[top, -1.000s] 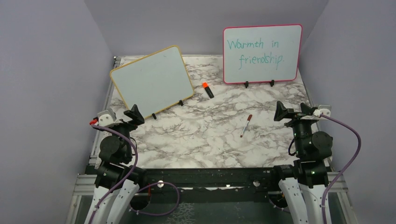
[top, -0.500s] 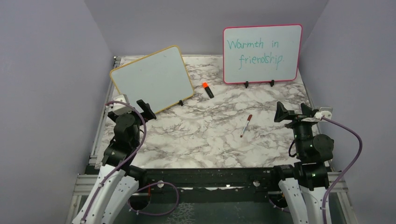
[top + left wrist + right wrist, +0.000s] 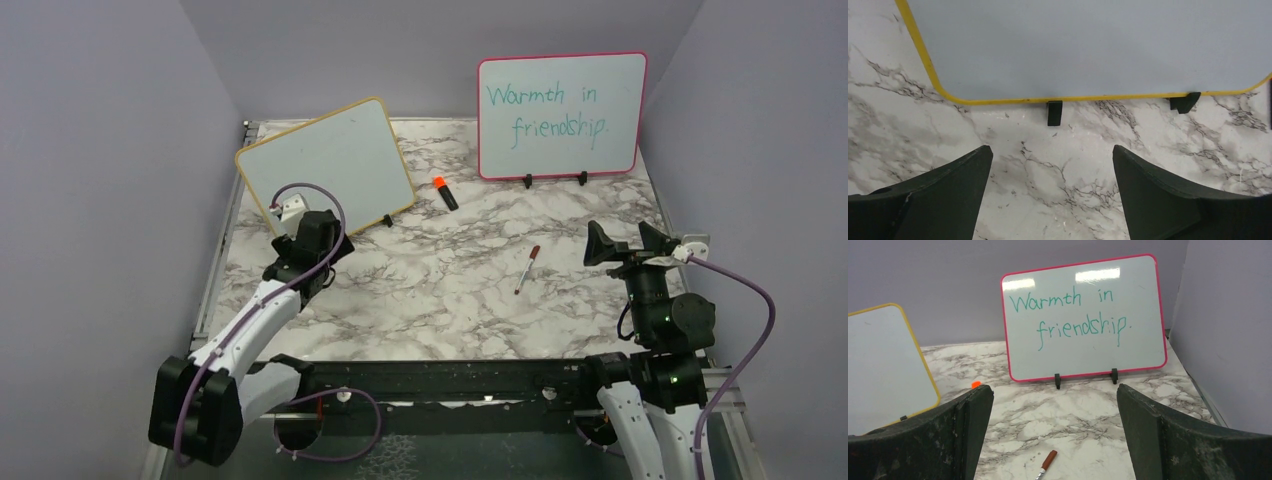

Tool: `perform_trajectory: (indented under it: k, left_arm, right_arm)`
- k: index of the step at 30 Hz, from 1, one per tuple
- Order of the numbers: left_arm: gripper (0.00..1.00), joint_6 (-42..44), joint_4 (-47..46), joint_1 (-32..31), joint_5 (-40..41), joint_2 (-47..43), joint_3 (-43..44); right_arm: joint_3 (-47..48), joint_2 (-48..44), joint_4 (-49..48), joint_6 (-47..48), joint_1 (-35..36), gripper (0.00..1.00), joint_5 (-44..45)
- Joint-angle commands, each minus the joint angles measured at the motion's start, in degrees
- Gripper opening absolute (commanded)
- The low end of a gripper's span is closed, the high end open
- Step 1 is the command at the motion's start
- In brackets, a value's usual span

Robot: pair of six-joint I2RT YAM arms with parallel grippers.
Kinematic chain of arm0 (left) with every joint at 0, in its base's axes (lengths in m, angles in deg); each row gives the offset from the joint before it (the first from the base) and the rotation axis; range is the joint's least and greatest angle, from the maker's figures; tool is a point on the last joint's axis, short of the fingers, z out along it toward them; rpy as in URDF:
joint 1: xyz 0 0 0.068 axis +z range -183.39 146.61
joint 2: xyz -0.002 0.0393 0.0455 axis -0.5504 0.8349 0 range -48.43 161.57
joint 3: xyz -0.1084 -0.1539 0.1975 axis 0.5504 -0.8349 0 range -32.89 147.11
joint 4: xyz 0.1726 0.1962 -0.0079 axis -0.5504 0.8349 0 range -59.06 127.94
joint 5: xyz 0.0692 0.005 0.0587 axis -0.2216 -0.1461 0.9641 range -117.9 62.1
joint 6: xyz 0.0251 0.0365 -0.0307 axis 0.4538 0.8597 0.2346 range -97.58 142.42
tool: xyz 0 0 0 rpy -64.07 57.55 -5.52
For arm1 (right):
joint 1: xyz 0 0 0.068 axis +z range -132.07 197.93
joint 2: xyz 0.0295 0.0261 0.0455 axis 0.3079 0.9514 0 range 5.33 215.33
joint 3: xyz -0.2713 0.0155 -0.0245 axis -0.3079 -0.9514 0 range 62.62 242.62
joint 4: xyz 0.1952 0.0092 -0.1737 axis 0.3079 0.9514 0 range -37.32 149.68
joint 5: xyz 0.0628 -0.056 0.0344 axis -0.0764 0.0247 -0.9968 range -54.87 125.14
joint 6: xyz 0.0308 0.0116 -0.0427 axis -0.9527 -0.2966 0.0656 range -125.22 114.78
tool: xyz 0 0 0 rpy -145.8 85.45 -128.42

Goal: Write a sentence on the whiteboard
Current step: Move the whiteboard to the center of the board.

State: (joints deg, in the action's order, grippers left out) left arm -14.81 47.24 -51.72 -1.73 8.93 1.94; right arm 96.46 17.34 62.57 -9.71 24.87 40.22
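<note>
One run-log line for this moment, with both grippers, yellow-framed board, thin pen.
left gripper: open, empty, facing whiteboard | right gripper: open, empty | whiteboard: blank | thin pen: on table

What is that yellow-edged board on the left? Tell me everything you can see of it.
The whiteboard is a white rectangle with rounded corners and a thin yellow frame, and it looks smooth and plastic-like. Its face is blank, with no writing. It stands on two small black clip feet at the back left of the marble table, turned at an angle and seemingly leaning back. Nothing else touches it. The left gripper hovers open just in front of its lower edge.
</note>
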Motion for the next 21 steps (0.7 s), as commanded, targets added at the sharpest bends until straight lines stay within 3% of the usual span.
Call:
perform_trajectory:
  k: [1,5,21]
  left_arm:
    - [0.88,-5.52,-4.72,0.31,1.82,7.61,1.46]
    - [0.77,-6.12,-7.14,0.39,3.55,12.15,1.55]
    - [0.53,-4.88,-15.97,1.29,6.27,24.08,3.08]
  right_arm:
    - [-0.3,-0.82,-1.16,-0.17,0.61,1.0,0.28]
    - [-0.25,-0.82,-1.23,-0.1,0.62,1.0,0.19]
    - [-0.41,-1.11,-1.36,0.08,0.88,1.0,0.21]
